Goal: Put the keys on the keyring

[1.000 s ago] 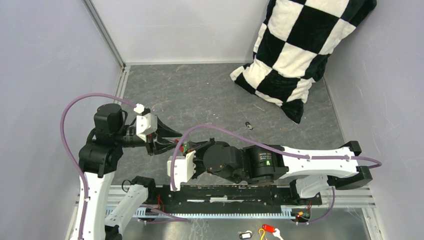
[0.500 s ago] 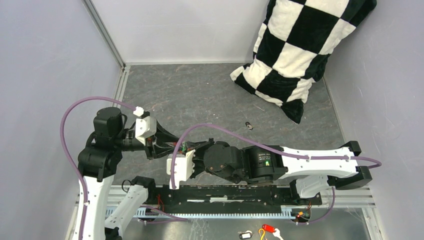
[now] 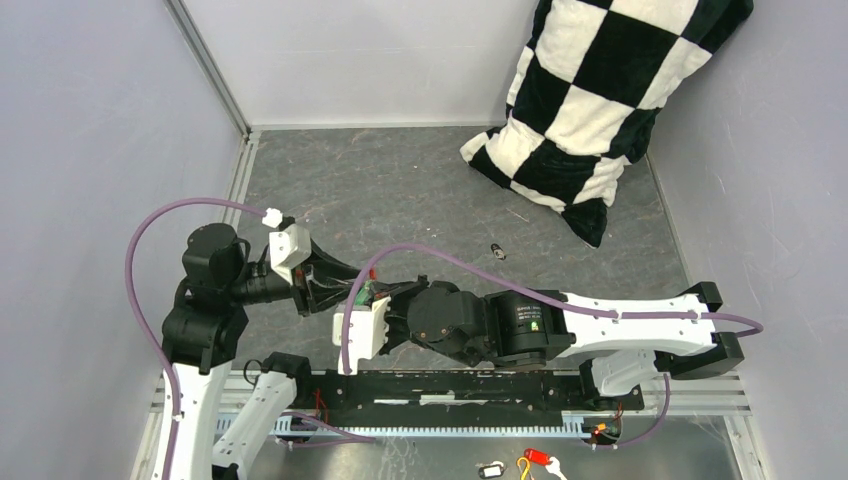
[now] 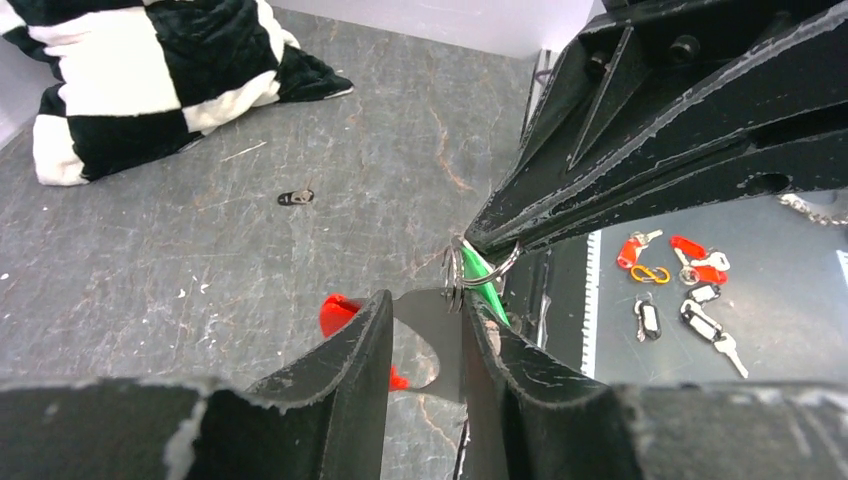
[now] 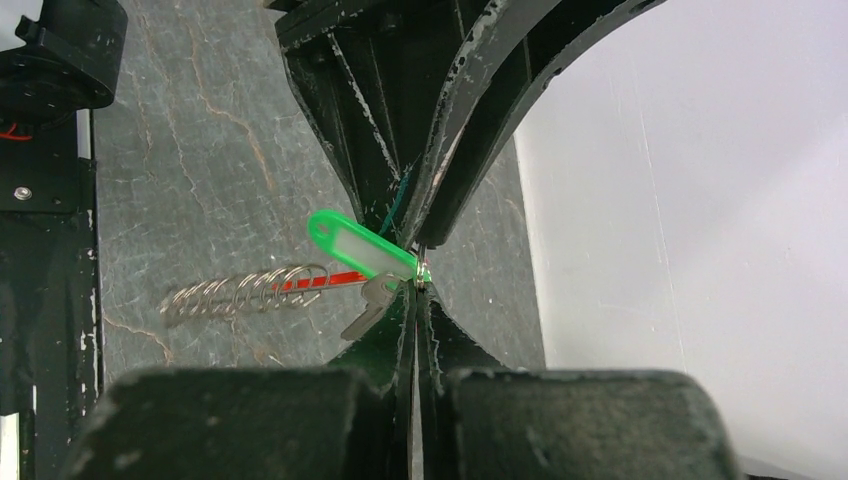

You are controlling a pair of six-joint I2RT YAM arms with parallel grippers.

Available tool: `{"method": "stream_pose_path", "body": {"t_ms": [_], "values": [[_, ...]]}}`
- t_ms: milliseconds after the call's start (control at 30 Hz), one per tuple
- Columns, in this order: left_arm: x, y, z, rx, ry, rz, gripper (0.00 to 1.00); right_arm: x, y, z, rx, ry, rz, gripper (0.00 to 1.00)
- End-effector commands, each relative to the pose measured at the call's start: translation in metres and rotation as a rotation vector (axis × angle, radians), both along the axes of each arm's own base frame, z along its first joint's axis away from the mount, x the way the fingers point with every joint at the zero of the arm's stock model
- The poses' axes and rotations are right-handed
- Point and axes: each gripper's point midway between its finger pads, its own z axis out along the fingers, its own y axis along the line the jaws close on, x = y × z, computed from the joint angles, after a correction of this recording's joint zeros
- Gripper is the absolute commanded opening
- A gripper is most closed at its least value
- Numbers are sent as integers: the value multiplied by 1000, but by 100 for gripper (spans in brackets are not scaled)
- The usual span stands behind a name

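Observation:
In the left wrist view my left gripper [image 4: 428,297] is closing on the dark metal key [image 4: 440,320], whose flat head spans the gap between the fingers. Its grey blade [image 5: 368,305] sticks out beside my right fingertips. My right gripper [image 5: 418,285] is shut on an end ring [image 4: 457,272] of the keyring. The keyring's chain of wire loops [image 5: 240,292] trails off to the left. The green key [image 5: 360,247] hangs at that ring, and the red key [image 5: 325,280] lies along the chain. From above, both grippers [image 3: 352,283] [image 3: 372,296] meet tip to tip.
A checkered pillow [image 3: 600,100] leans in the far right corner. A small dark object [image 3: 497,251] lies on the grey floor. Spare keys and tags [image 4: 690,285] sit on the metal shelf beyond the black rail [image 3: 450,385] at the near edge.
The left arm has turned slightly and its gripper has tilted closer onto the right gripper's tip. The right arm has not moved.

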Motion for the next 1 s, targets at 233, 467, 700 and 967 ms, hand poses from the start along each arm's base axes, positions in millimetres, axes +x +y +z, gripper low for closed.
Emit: {"method": "stream_pose_path", "body": {"t_ms": [233, 467, 700, 967], "values": [[-11, -7, 14, -66, 38, -78, 30, -4, 6, 31, 109, 26, 11, 0], [-12, -7, 9, -63, 29, -82, 8, -3, 3, 33, 123, 33, 0, 0], [-18, -7, 11, -65, -6, -105, 2, 0, -3, 35, 164, 66, -18, 0], [-28, -6, 14, -62, -99, -136, 2, 14, -22, 21, 325, 250, -58, 0]]}}
